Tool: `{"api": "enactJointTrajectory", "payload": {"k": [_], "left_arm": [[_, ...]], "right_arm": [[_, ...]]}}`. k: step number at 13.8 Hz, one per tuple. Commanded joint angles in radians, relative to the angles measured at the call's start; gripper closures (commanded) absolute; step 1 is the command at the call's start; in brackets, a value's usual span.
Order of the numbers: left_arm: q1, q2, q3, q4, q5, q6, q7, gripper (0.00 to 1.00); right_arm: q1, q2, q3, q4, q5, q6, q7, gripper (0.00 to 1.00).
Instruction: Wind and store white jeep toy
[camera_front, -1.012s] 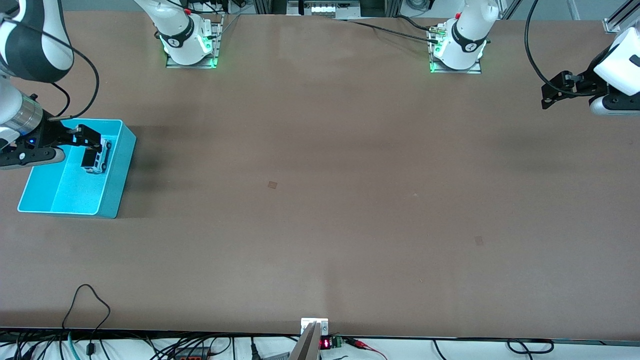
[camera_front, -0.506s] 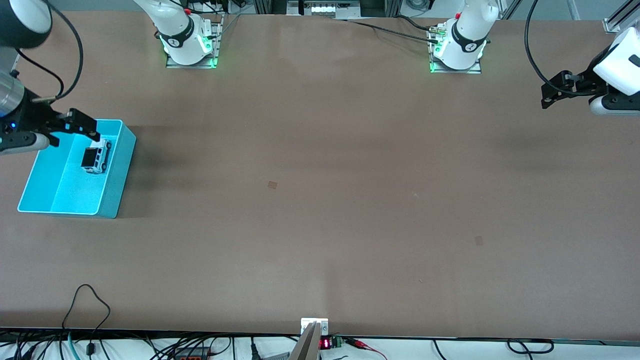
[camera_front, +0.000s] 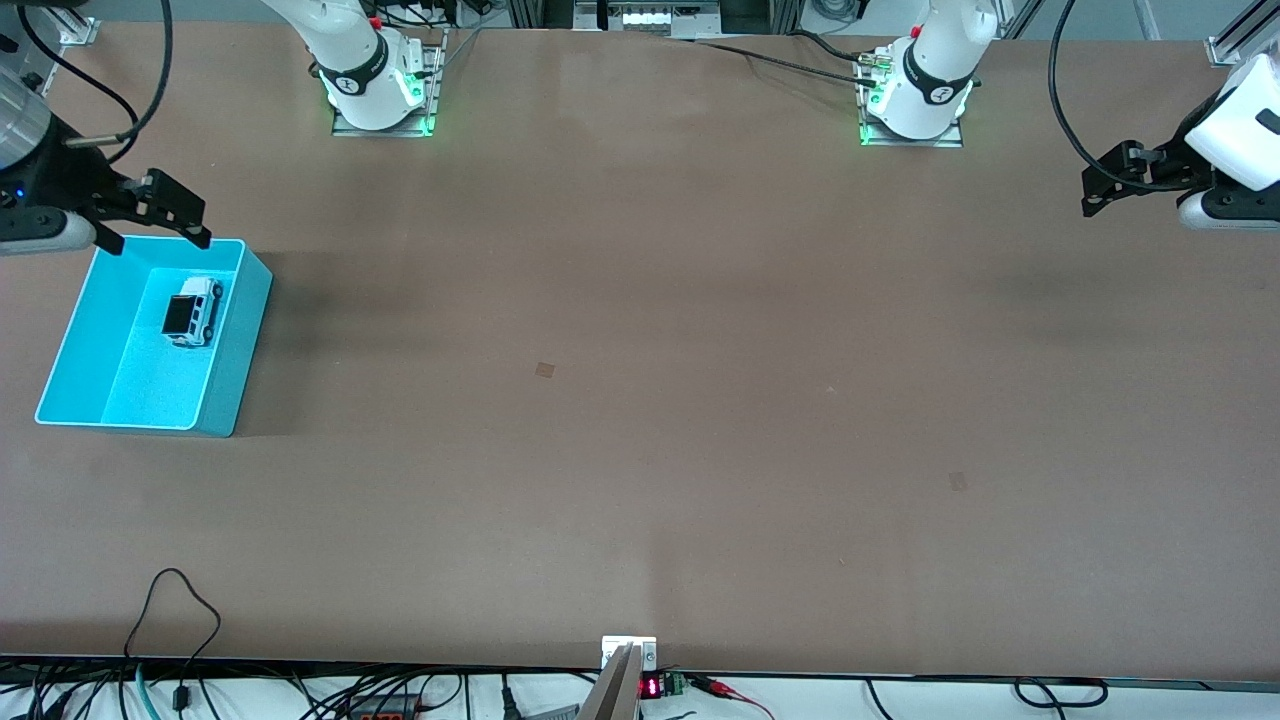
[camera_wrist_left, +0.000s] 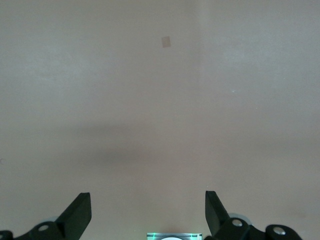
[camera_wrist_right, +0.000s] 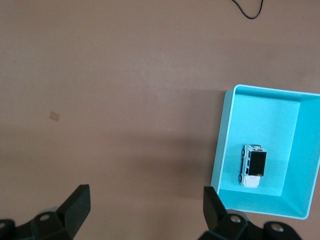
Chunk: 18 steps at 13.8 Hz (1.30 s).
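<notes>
Right gripper (camera_front: 155, 212) spread, empty, up over the turquoise plastic bin's (camera_front: 240, 340) rim. Tiny boxy white jeep toy (camera_front: 192, 313) sits inside the bin. Left gripper (camera_front: 1115, 180) spread, waiting over bare brown table (camera_front: 650, 400).

At the front view's left edge, a turquoise bin (camera_front: 232, 345) holds a white jeep toy (camera_front: 192, 311) with a black roof panel and dark wheels. The table (camera_front: 640, 400) is plain matte brown throughout.
</notes>
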Motion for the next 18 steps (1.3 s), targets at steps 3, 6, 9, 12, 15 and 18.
{"api": "enactJointTrajectory", "payload": {"k": [3,6,9,12,15,18], "left_arm": [[0.006,-0.004,-0.003,0.036,0.005,-0.023,0.02,0.0],[0.006,-0.004,-0.003,0.037,0.003,-0.023,0.018,0.0],[0.006,-0.004,-0.003,0.035,0.003,-0.021,0.018,0.0],[0.006,-0.004,-0.005,0.035,0.003,-0.021,0.018,0.0],[0.004,-0.006,-0.009,0.035,0.002,-0.023,0.018,0.0],[0.004,-0.007,-0.011,0.035,0.002,-0.024,0.018,0.0]], "right_arm": [[-0.005,-0.067,-0.009,-0.019,-0.001,-0.056,0.031,0.0],[0.0,-0.061,-0.007,-0.01,-0.004,-0.058,0.029,0.0],[-0.011,0.026,-0.009,0.061,-0.001,-0.042,0.041,0.0],[-0.005,0.065,-0.009,0.122,-0.008,-0.056,0.047,0.0],[-0.002,0.061,-0.009,0.119,-0.009,-0.058,0.051,0.0],[-0.002,0.061,-0.007,0.122,-0.006,-0.058,0.054,0.0]]}}
